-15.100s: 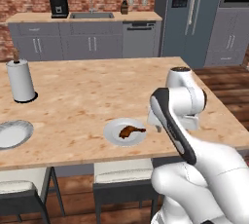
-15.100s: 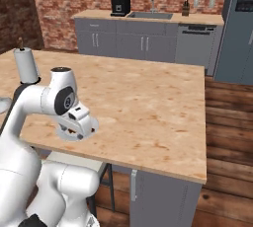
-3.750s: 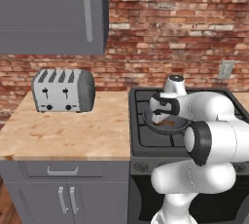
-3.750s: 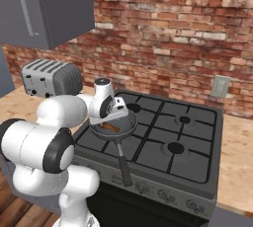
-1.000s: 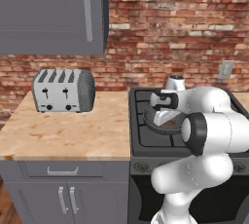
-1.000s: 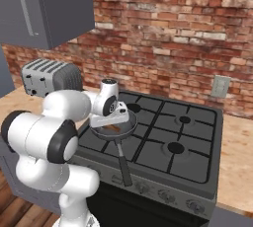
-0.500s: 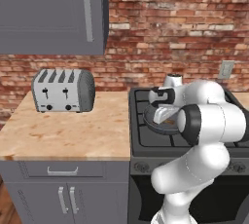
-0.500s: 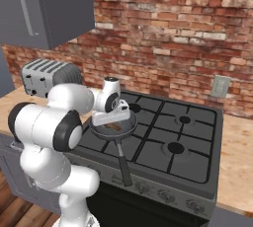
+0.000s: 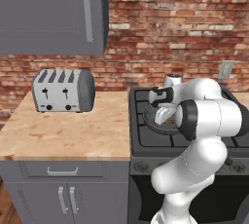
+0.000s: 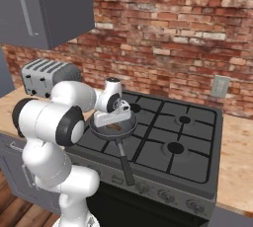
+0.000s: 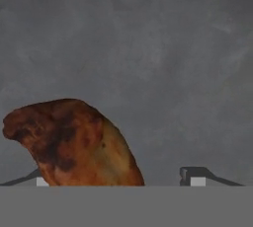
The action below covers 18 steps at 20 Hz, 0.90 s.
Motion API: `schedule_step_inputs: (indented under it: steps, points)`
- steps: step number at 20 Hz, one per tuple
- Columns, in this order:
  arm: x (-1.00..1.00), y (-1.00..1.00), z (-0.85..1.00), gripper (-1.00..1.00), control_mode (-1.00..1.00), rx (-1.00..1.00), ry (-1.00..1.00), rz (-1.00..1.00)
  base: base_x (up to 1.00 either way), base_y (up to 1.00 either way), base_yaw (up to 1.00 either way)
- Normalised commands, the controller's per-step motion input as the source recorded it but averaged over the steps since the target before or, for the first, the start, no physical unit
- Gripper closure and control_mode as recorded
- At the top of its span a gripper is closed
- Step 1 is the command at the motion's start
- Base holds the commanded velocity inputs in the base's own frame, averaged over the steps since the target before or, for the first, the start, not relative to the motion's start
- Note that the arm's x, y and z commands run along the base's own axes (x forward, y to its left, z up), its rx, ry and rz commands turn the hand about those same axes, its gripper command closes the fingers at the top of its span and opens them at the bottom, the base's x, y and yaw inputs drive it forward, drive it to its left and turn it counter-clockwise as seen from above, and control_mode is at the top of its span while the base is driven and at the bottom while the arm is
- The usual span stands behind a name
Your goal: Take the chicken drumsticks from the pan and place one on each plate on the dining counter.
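Note:
The round dark grey pan (image 9: 154, 123) (image 10: 129, 122) sits on the front left burner of the stove. One reddish-brown chicken drumstick (image 11: 74, 142) (image 10: 114, 129) lies on the pan's floor (image 11: 163, 63). My gripper (image 10: 111, 120) (image 9: 163, 115) (image 11: 119, 179) points down into the pan, low over the drumstick. It is open, its fingers wide apart. The drumstick lies between them, close to the left fingertip in the hand view and well apart from the right one. The plates and the dining counter are out of view.
The pan's long handle (image 10: 124, 164) points toward the stove's front edge. Black grates and burners (image 10: 177, 148) cover the stove to the right. A silver toaster (image 9: 62, 90) stands on the wooden worktop (image 9: 68, 135) to the left, under a grey wall cabinet (image 9: 53, 13).
The base has driven from the dining counter, where one drumstick lay on a plate, to the stove. In the last second the elbow swung and the hand stayed about where it was over the pan.

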Motion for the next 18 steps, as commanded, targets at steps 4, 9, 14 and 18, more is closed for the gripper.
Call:
schedule_step_inputs:
  steps: [4, 9, 14, 18]
  points:
    - [0.05, 0.0, -0.16, -1.0, -1.0, 0.0, 0.0, 0.08, 0.0, 0.0, 0.0]
    - [0.04, 0.0, -0.09, 1.0, -1.0, 0.0, 0.01, 0.03, 0.0, 0.0, 0.0]
    - [-0.1, -0.02, -0.04, 1.0, -1.0, 0.0, 0.0, 0.0, 0.0, 0.0, 0.0]
    - [-0.36, -0.04, 0.27, 1.0, -1.0, 0.02, 0.0, 0.0, 0.0, 0.0, 0.0]
